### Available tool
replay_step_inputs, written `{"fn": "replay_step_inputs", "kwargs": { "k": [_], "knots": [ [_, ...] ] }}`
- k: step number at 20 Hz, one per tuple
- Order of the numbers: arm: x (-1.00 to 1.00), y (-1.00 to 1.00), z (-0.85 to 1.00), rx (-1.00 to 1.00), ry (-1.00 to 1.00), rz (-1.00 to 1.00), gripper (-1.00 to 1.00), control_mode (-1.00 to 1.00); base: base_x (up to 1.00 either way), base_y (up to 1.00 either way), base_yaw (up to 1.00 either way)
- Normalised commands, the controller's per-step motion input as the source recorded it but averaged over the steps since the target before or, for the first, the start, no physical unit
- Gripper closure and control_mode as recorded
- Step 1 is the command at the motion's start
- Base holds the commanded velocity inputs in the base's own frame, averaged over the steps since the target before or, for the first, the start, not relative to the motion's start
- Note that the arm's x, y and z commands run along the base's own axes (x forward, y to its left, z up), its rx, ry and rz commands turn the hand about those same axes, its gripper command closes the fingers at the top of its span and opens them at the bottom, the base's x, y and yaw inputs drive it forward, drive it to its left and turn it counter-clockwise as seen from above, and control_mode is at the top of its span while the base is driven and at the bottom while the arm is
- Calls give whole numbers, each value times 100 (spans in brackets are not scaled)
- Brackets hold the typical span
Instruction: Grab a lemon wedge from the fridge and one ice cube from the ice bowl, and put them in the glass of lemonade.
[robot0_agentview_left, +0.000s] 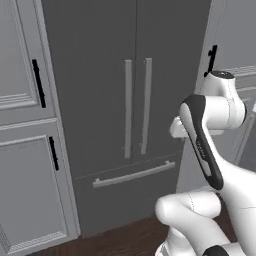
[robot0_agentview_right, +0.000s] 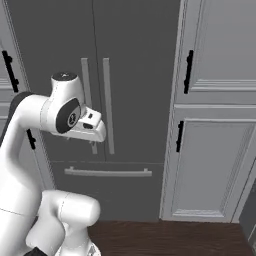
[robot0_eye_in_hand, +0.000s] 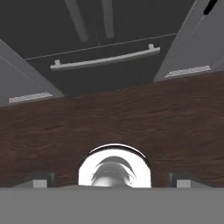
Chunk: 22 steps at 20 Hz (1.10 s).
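Facing the fridge (robot0_agentview_left: 100, 100), you had both of its doors shut, the two long pale bar handles (robot0_agentview_left: 137, 107) standing upright side by side at the seam between them. Below those doors ran a drawer with one horizontal bar handle (robot0_agentview_left: 134, 175). Panelled grey cupboards (robot0_agentview_left: 25, 150) with black handles flanked the fridge on both sides; the right base view showed them just to the right of the fridge (robot0_agentview_right: 125, 75).

Your arm (robot0_agentview_left: 210, 145) was folded up in front of the fridge's lower right corner, the wrist (robot0_agentview_right: 85, 125) held level with the lower ends of the bar handles and apart from the door.

From the hand view you looked down at the dark wood floor (robot0_eye_in_hand: 131, 118) with the foot of the fridge (robot0_eye_in_hand: 109, 43) and its drawer handle (robot0_eye_in_hand: 105, 59) at the top. The fingers (robot0_eye_in_hand: 183, 180) showed as two small grey tips low in that view, set well apart, so you had them spread and holding nothing.

You could not see the lemon wedge behind the closed doors.
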Motion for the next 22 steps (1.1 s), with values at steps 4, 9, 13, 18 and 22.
{"fn": "replay_step_inputs", "kwargs": {
  "k": [4,9,13,18,22],
  "knots": [
    [0,0,0,0,0,0,-100,100,-8,-45,-51],
    [0,0,0,0,0,0,-100,100,29,-35,-63],
    [0,0,0,0,0,0,-100,100,85,-31,-63],
    [0,0,0,0,0,0,-100,100,98,-15,-59],
    [0,0,0,0,0,0,-100,100,100,-4,-55]
  ]
}}
